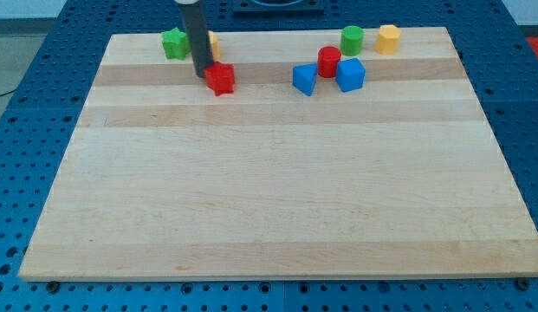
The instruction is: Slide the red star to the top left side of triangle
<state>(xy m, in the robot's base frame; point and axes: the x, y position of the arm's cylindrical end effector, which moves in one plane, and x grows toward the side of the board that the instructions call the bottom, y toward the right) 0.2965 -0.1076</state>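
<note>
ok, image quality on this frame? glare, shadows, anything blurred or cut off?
Camera view: even, soft light, no glare on the wooden board; blocks cast only faint shadows. Focus is sharp on the red star and my tip, which sits at its left edge. The rod is cropped at the view's top and hides most of a yellow block.

Red star (221, 79) (left of blue triangle (305, 80))

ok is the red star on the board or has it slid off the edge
On the board. The red star sits flat on the wood near the view's top, my tip against its left side.
</note>
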